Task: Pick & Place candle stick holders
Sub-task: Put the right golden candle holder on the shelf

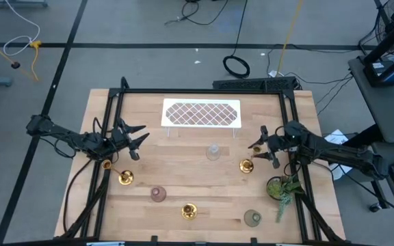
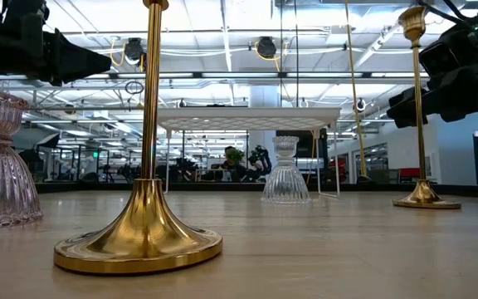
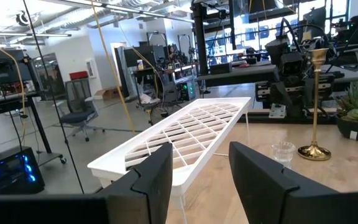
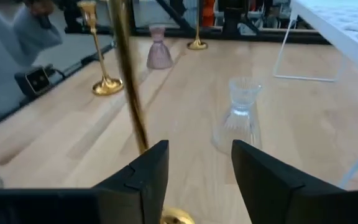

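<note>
The right gripper is hovering with its jaws released around the slim stem of a shiny gold candlestick with a round base, not yet clenching it. A clear ribbed glass cup is standing on the wooden table ahead of those jaws. The left gripper is waiting with released jaws, empty, facing the white tray with brown lattice pattern; another gold candlestick is standing nearby.
</note>
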Robot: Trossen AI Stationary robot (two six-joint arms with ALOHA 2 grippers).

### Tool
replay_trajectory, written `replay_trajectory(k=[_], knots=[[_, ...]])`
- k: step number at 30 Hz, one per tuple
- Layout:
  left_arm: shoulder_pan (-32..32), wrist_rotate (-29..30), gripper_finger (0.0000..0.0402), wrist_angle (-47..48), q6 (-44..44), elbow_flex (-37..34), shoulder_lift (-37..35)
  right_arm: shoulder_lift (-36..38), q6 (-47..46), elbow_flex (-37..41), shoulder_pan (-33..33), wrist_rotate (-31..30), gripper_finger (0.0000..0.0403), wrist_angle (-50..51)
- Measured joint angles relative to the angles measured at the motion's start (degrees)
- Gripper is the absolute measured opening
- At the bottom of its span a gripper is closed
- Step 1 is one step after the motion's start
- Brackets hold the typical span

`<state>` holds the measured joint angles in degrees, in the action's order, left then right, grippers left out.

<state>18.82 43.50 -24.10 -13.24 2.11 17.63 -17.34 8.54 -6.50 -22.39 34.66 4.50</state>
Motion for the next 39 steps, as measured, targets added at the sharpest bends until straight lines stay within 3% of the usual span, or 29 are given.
replay_trajectory(k=[15, 23, 36, 39], knots=[[0.0, 0.0, 0.0166, 0.0, 0.5, 0.0, 0.0, 0.0, 6.2, -0.9, 0.0, 3.3, 0.0147, 2.3], [0.0, 0.0, 0.0166, 0.1, 1.0, 0.0, 0.0, 0.0, 6.0, -0.9, 0.0, 13.3, 0.0136, 1.9], [0.0, 0.0, 0.0166, 0.0, 1.7, 0.0, 0.0, -5.5, -2.4, 3.4, 0.1, 13.5, 0.0129, -27.3], [0.0, 0.0, 0.0166, 0.0, 1.7, 0.0, 0.0, -8.0, -4.6, 4.0, 0.7, 10.9, 0.0118, -32.6]])
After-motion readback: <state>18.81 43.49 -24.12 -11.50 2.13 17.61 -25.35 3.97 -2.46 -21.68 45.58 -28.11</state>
